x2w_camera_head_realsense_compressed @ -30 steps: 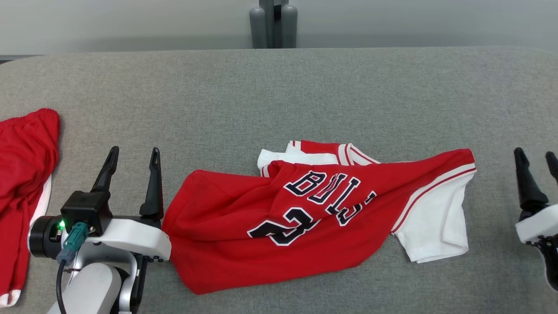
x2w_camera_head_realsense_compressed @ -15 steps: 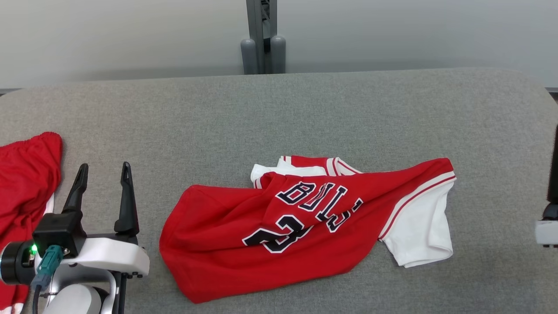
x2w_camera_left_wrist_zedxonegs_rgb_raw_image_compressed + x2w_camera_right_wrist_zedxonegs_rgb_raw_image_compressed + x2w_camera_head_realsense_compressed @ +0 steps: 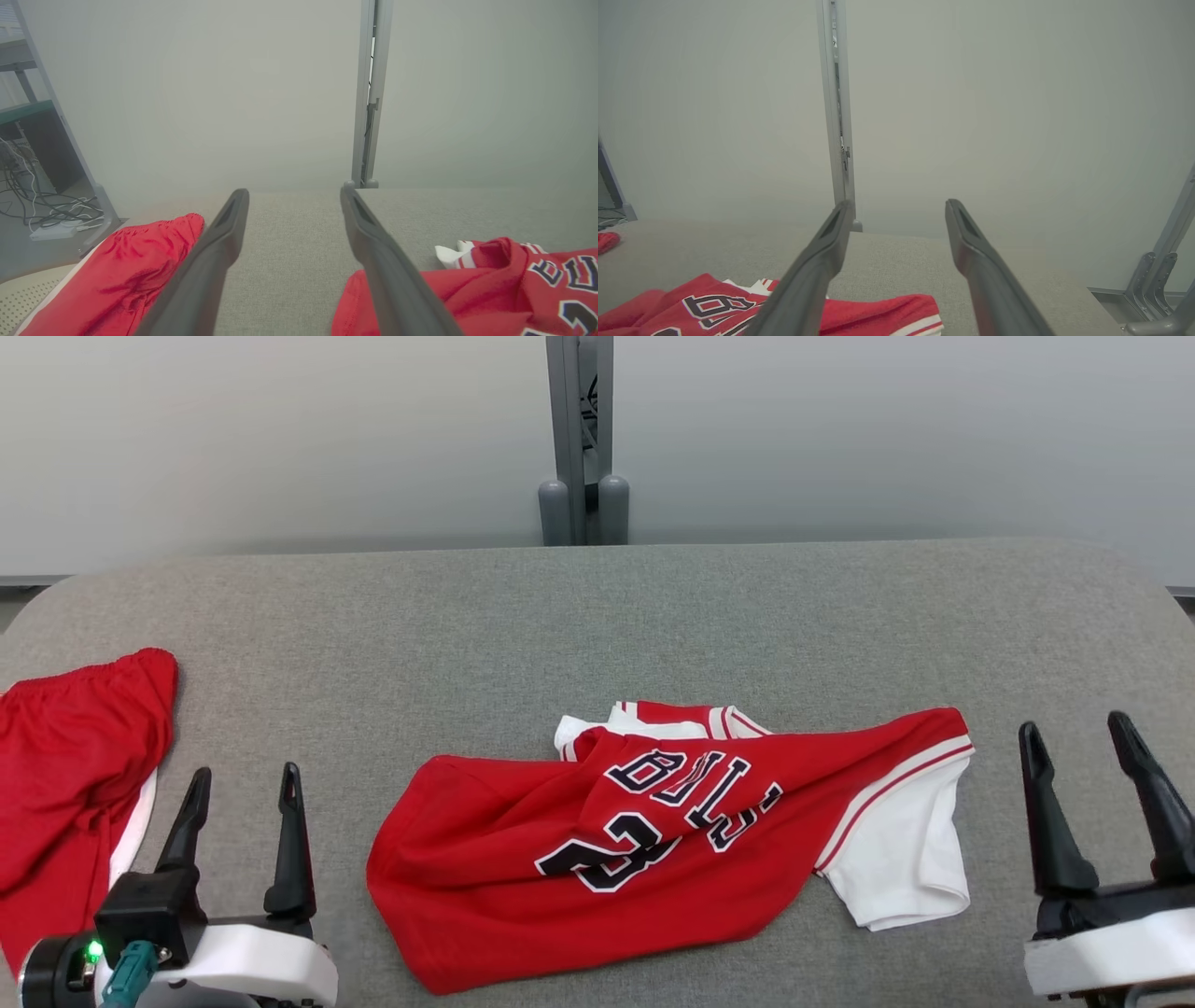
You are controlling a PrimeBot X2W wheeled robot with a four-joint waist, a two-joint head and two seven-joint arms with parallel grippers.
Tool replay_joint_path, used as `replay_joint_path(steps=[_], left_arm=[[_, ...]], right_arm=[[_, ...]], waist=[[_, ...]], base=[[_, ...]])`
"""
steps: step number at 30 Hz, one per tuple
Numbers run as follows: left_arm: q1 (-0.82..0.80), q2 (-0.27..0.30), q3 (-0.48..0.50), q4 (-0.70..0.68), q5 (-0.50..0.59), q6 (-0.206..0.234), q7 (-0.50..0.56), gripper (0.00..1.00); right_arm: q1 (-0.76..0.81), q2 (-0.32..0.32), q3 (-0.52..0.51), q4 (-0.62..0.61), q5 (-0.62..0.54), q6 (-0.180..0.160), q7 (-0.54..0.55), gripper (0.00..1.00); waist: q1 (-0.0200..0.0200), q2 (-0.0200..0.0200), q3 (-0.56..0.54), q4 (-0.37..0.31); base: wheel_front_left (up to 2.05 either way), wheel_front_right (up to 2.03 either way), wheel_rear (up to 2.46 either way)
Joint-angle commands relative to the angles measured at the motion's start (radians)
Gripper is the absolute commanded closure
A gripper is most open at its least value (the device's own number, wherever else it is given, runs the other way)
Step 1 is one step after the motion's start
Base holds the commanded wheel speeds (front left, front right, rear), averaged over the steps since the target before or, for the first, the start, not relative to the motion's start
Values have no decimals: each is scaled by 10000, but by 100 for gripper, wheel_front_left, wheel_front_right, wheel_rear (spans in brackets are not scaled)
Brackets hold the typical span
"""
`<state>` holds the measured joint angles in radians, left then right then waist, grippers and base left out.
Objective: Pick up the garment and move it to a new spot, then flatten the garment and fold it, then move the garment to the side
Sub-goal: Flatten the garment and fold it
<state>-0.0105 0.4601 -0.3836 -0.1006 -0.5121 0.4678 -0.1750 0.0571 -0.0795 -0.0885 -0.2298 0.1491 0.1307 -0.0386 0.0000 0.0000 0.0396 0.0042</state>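
Red jersey (image 3: 653,840) is lying crumpled on the grey table (image 3: 597,607), front-centre. It is twisted so the lettering is running slantwise, and one white sleeve (image 3: 910,859) is sticking out at its 4 o'clock corner.

Progress, as judged: nothing is looking finished. The jersey is not flattened, not folded, not set aside. Whether it is already sitting at its new spot I cannot tell. Flattening, folding and the side move are all remaining.

My left gripper (image 3: 246,773) is hovering with fingers spread wide, holding nothing. The jersey's red edge is lying at its 3 o'clock, near but apart.

My right gripper (image 3: 1072,724) is likewise standing wide apart and empty, with the sleeve at its 9 o'clock and bare table between.

Red shorts (image 3: 75,756) are lying at the table's 9 o'clock edge, well apart from the jersey.
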Motion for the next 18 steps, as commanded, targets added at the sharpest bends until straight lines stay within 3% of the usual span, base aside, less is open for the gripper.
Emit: replay_joint_path(steps=[1, 18], left_arm=[[75, 56, -4, -43, 6, 87, 34, 0], [425, 210, -248, -349, 100, 259, 283, 0]], right_arm=[[161, 0, -29, -56, -66, 2, 49, 0], [877, 267, -78, -290, -141, 2, 287, 0]], waist=[[0, 0, -46, 31], [0, 0, -240, 62]], base=[[0, 0, 0], [0, 0, 0]])
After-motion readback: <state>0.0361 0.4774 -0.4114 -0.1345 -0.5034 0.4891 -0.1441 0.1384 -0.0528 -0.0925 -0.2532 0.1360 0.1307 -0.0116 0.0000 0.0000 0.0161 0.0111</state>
